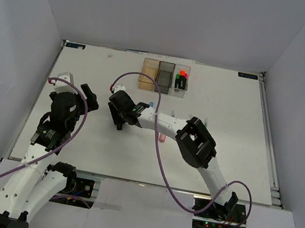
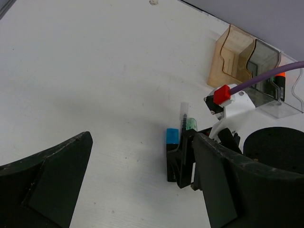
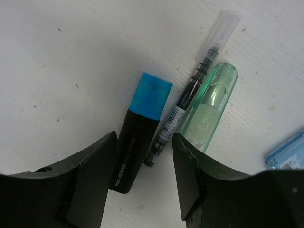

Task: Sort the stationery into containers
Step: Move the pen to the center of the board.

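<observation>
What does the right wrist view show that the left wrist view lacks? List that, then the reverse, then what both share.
Only the right wrist view: a pale blue item cut off at the right edge.
Only the left wrist view: the amber bin, the grey bin, the clear bin and a purple cable.
Both: the blue-capped black highlighter, the thin pen and the mint highlighter, lying side by side.
</observation>
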`<state>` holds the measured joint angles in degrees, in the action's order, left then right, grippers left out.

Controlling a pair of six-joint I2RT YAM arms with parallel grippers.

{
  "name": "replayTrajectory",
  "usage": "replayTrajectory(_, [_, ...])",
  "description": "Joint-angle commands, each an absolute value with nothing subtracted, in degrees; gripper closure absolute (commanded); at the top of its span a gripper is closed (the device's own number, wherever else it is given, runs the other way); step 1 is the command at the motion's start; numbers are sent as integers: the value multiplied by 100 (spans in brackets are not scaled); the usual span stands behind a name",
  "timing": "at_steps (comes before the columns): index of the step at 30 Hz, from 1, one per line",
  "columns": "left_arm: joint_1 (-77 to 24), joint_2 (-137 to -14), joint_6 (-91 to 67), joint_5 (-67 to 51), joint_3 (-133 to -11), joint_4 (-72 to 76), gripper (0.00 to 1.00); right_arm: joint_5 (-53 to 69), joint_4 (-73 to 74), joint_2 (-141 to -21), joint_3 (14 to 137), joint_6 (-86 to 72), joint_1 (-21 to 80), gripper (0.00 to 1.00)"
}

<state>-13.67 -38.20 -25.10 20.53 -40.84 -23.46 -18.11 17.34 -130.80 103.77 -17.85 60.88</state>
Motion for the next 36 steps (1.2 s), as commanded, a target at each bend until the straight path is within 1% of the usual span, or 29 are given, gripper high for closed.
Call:
replayTrajectory(1, [-1336, -3823, -2487, 1943, -4043, -2294, 2, -1942, 1512, -13175, 10661, -1855, 6100, 44])
replayTrajectory(13, [-1318, -3920, -2461, 1740, -4052, -2259, 2, -1916, 1318, -13394, 10705, -1688, 6152, 48])
replayTrajectory(21, [-1318, -3973, -2443, 1653, -4043, -2250, 2, -2039, 1309, -13456, 10617, -1661, 6179, 48])
replayTrajectory(26, [-1318, -4034, -2434, 1556, -4034, -2241, 2, -2311, 1274, -13131, 10048, -1731, 6179, 46])
replayTrajectory(36, [-1310, -4166, -2417, 1433, -4052, -2241, 2, -2390, 1090, -12296, 8834, -1942, 6179, 47])
